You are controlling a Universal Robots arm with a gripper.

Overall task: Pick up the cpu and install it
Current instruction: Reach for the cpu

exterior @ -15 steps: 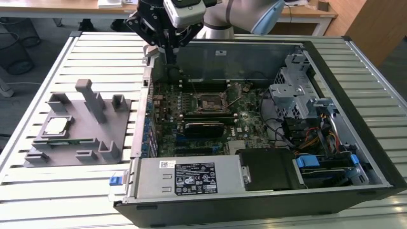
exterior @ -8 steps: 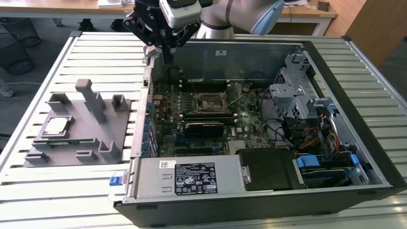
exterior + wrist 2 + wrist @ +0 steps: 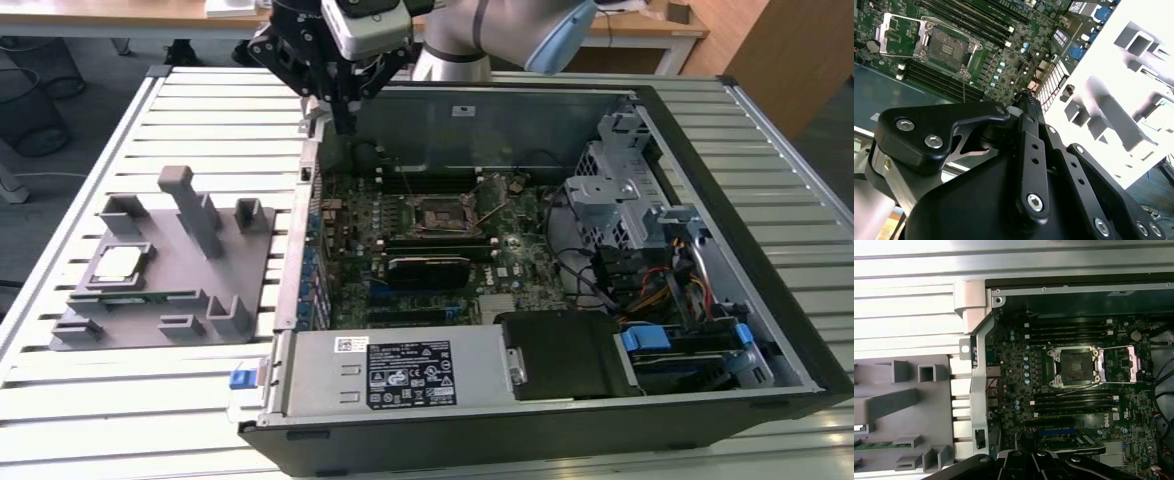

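Observation:
The cpu (image 3: 118, 263), a small square chip with a silver top, lies flat on the grey tray (image 3: 200, 300) at the exterior view's left. My gripper (image 3: 344, 122) hangs above the far left corner of the open computer case (image 3: 747, 330), well away from the cpu, its fingers drawn together on nothing. Both wrist views show the motherboard's empty cpu socket (image 3: 1076, 366) (image 3: 946, 47) with its metal cover plate (image 3: 1129, 362) (image 3: 896, 32) swung open. The black fingertips (image 3: 1026, 100) point down beside the board's edge.
The tray has several upright posts (image 3: 198, 205) and holds a green memory stick (image 3: 134, 297). Inside the case are a drive cage (image 3: 627, 190), bundled cables (image 3: 641, 280) and a power supply box (image 3: 387, 370). The slatted metal table (image 3: 214, 120) surrounds everything.

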